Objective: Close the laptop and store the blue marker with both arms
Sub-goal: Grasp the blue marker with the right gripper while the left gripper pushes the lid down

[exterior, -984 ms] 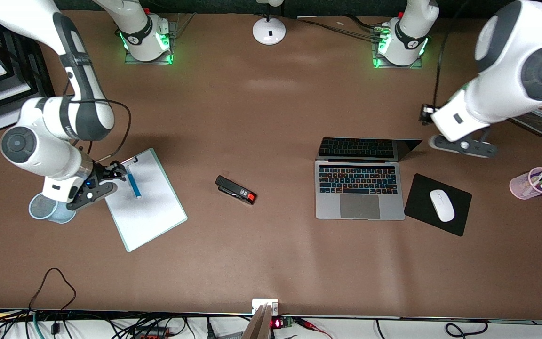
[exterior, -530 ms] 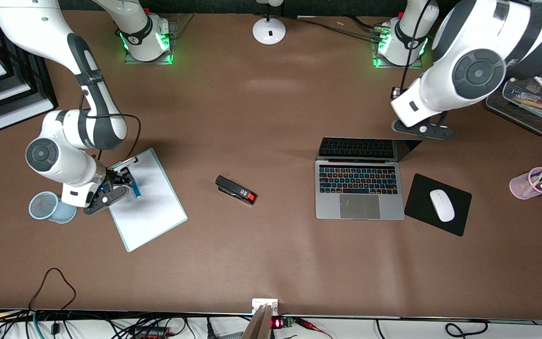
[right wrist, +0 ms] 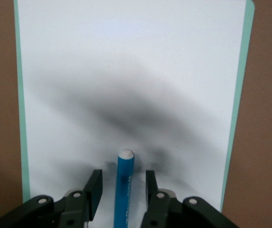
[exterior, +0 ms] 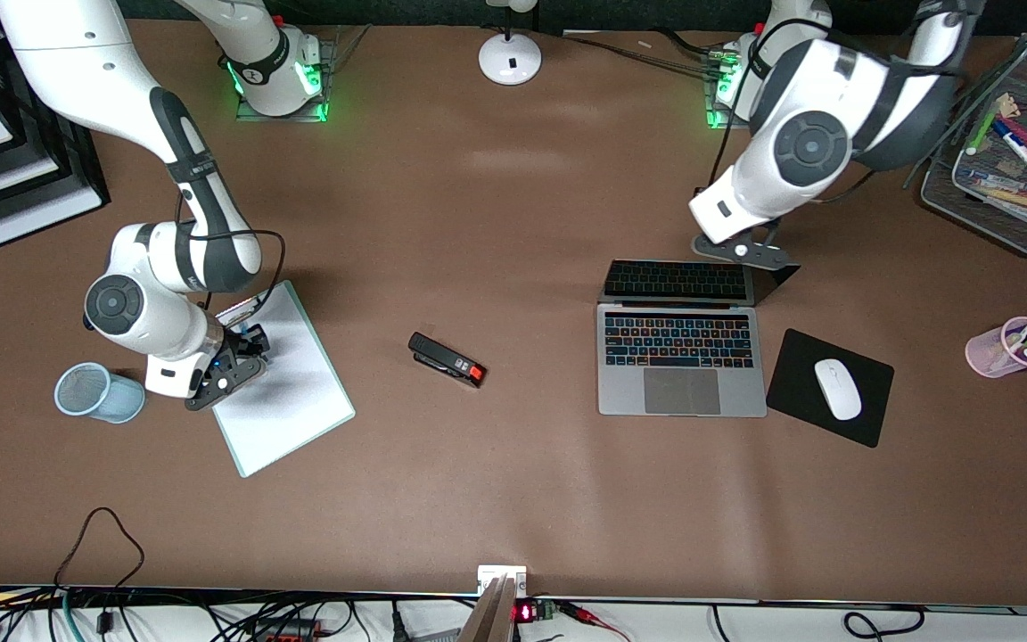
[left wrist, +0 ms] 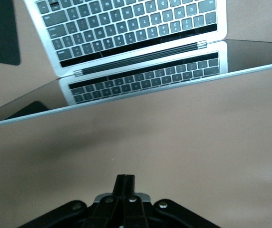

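Note:
The laptop (exterior: 681,361) lies open on the table, its lid (exterior: 683,281) tilted far back. The left wrist view shows its keyboard (left wrist: 126,23) and screen (left wrist: 140,85). My left gripper (exterior: 739,251) is shut and empty, high over the table beside the lid's top edge at the corner toward the left arm's end; its shut fingertips (left wrist: 125,179) show in the left wrist view. The blue marker (right wrist: 124,185), white end outward, lies on a whiteboard. My right gripper (exterior: 244,346) is open, one finger on either side of the marker (right wrist: 122,176), which it hides in the front view.
The whiteboard (exterior: 286,392) has a blue mesh cup (exterior: 96,392) beside it. A black stapler (exterior: 447,359) lies mid-table. A black mouse pad (exterior: 799,374) holds a white mouse (exterior: 837,389). A pink pen cup (exterior: 1008,348) and a wire marker tray (exterior: 1004,196) stand at the left arm's end.
My left arm has swung in from the table's end to the laptop lid's top edge. My right gripper has moved over the marker and now straddles it.

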Controlling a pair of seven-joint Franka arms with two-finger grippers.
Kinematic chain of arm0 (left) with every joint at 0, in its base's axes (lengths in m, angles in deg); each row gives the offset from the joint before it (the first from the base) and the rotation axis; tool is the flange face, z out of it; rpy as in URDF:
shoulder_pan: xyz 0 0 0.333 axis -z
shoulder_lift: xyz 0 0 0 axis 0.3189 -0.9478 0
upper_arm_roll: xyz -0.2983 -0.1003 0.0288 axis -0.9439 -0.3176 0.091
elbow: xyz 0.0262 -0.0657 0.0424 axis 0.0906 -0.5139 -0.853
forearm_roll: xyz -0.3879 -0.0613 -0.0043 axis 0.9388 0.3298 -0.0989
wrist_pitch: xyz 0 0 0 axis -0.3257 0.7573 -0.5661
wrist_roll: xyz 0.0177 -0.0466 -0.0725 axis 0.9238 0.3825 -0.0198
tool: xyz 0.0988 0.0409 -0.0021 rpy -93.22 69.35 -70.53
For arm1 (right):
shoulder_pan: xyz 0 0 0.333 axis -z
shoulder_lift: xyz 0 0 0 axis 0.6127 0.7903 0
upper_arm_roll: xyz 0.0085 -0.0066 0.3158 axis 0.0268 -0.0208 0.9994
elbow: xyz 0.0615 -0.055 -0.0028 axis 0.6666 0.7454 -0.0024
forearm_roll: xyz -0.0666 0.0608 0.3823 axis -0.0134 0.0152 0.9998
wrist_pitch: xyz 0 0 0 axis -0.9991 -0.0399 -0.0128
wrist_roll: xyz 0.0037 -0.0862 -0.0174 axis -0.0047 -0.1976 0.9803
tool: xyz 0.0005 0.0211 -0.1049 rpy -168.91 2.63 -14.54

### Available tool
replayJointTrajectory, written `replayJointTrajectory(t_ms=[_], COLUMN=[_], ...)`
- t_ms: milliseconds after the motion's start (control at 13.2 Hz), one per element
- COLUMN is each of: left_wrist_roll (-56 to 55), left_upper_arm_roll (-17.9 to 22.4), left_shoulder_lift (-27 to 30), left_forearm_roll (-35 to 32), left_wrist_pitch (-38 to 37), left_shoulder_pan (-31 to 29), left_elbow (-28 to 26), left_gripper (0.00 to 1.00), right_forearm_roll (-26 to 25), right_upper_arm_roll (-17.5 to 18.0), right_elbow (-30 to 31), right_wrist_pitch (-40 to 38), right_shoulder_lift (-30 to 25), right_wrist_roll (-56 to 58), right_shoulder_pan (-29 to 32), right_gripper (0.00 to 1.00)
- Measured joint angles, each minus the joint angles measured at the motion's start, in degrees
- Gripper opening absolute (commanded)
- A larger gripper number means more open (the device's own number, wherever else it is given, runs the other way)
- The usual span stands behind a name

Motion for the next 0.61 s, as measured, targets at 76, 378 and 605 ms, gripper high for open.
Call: replayJointTrajectory(t_ms=[76, 378, 605], left_wrist_roll=[-0.43, -1.72, -1.71], left_upper_arm_roll=[-0.87, -2.23, -2.21], left_shoulder_lift=[0.08, -0.09, -1.91], left_forearm_roll=[0.00, 0.00, 0.00], left_wrist_pitch=[2.55, 11.90, 19.48], left_shoulder_pan=[-0.02, -0.13, -0.52], left_elbow=[-1.99, -6.98, -7.79], left_gripper=[0.00, 0.00, 0.00], right_forearm_roll=[0.00, 0.00, 0.00], right_upper_arm_roll=[0.00, 0.01, 0.01], right_elbow=[-0.01, -0.09, -0.20], right_wrist_pitch=[0.48, 2.56, 3.27], right_shoulder_lift=[0.32, 1.51, 2.26], right_wrist_roll=[0.01, 0.38, 0.63], right_shoulder_pan=[0.00, -0.01, -0.01], right_gripper=[0.42, 0.37, 0.36])
